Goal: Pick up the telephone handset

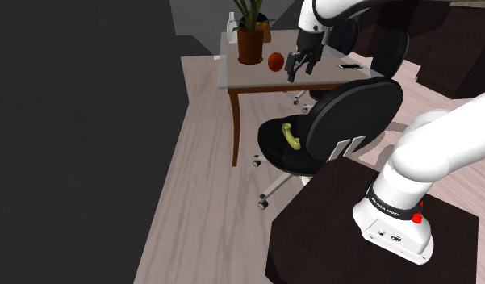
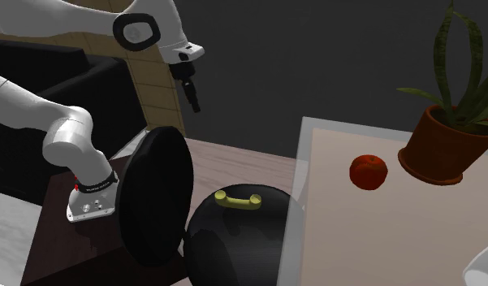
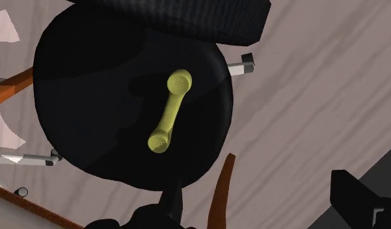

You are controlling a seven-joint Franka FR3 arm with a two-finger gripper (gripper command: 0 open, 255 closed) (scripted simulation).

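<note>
Seat: a round, matte black cushion point(image 3: 90, 97), smooth and slightly domed, on an office chair with castors.
Backrest: a thick black oval pad point(image 2: 157, 195), standing upright beside the seat.
Floor: pale boards point(image 1: 208, 202) with a streaky wood grain.
Table: a flat, pale top point(image 1: 240, 77) on reddish-brown legs, just beside the chair.
On the table: a red round fruit point(image 2: 369, 171) near a terracotta-coloured plant pot point(image 2: 441, 154).
Handset: the yellow-green handset point(image 3: 170, 110) is a slim, slightly bowed bar with a rounded cap at each end. One cap is dotted with small holes.
Handset's place: flat on the seat near its middle, touching nothing but the cushion.
Gripper: the all-black gripper point(image 2: 193, 99) hangs in the air over the chair, well apart from the handset. It carries nothing, and I cannot tell how wide it stands.
</note>
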